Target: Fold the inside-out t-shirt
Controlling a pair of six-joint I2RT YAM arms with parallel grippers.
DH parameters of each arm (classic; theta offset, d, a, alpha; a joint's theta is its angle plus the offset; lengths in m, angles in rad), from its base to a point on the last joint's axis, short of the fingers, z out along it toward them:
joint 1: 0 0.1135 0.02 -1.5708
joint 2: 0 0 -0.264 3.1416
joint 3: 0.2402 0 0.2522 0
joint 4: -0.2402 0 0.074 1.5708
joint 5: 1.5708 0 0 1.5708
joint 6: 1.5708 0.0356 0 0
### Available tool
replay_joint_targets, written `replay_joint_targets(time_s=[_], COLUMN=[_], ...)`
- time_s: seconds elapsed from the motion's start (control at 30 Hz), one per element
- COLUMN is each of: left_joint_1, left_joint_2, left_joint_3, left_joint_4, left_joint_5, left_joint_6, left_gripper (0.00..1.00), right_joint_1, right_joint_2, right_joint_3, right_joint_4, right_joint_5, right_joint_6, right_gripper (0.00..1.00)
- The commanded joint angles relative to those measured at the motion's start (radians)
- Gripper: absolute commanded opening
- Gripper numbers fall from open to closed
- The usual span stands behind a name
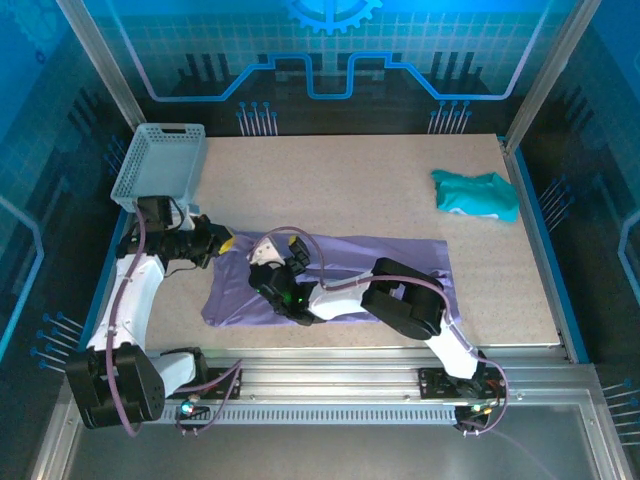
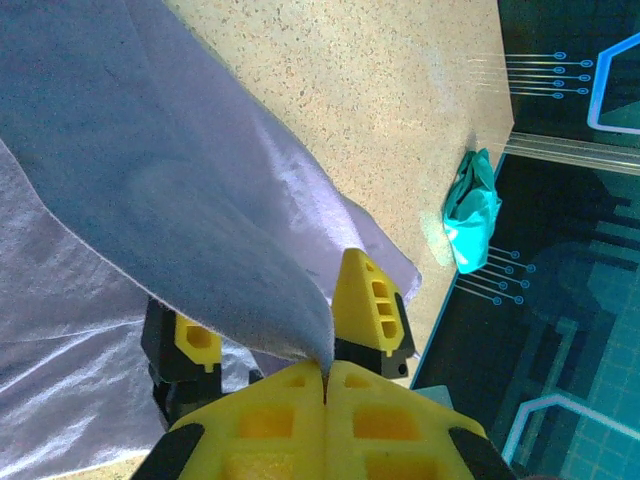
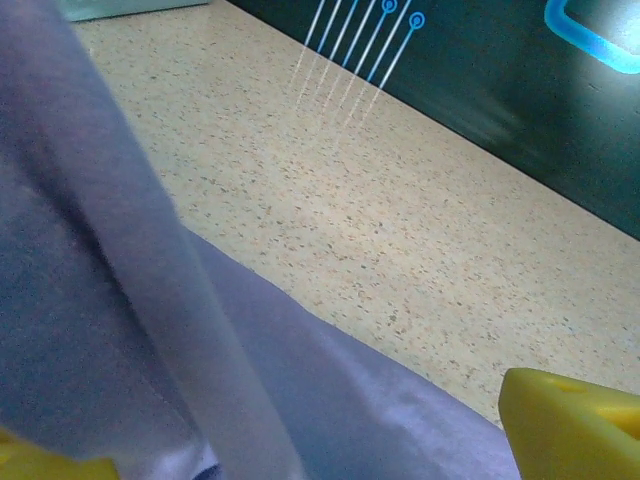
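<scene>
The inside-out t-shirt lies as a long lavender band across the near part of the table. My left gripper is at the shirt's left end. In the left wrist view it is shut on a lifted edge of the t-shirt. My right gripper hovers over the shirt just right of the left one, open. Its yellow fingers stand on either side of the raised fold. In the right wrist view the purple fabric runs between that gripper's wide-apart fingertips.
A teal-green garment lies crumpled at the back right of the table, also seen in the left wrist view. A grey-blue basket stands at the back left corner. Bare speckled tabletop stretches behind the shirt.
</scene>
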Motion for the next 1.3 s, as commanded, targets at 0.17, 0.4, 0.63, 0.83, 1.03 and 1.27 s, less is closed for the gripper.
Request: replay_joint_targets(time_s=[0.17,0.4,0.63,0.83,1.03,1.27], left_joint_1=[0.007,0.008,0.008,0.010,0.010,0.010], left_joint_2=[0.013,0.023,0.031,0.036,0.045,0.045], left_joint_3=[-0.015,-0.024,-0.022,-0.028,-0.042,-0.040], left_joint_4=[0.011,0.017,0.019,0.020,0.036,0.033], left_joint_5=[-0.002,0.001,0.001,-0.006,-0.006,-0.001], left_joint_6=[0.024,0.030,0.036,0.043,0.041,0.039], left_gripper=[0.00,0.00,0.00,0.00,0.00,0.00], right_joint_1=[-0.006,-0.018,-0.024,-0.032,-0.065,-0.110], right_joint_2=[-0.111,-0.135,-0.167,-0.220,-0.298,-0.322], right_joint_3=[-0.040,-0.058,-0.064,-0.087,-0.121,-0.184], right_joint_4=[-0.116,-0.155,-0.192,-0.267,-0.338,-0.300], right_joint_5=[-0.004,-0.138,-0.301,-0.392,-0.522,-0.692], right_joint_6=[0.036,0.061,0.110,0.122,0.116,0.173], right_gripper=[0.77,0.52,0.17,0.00,0.00,0.00])
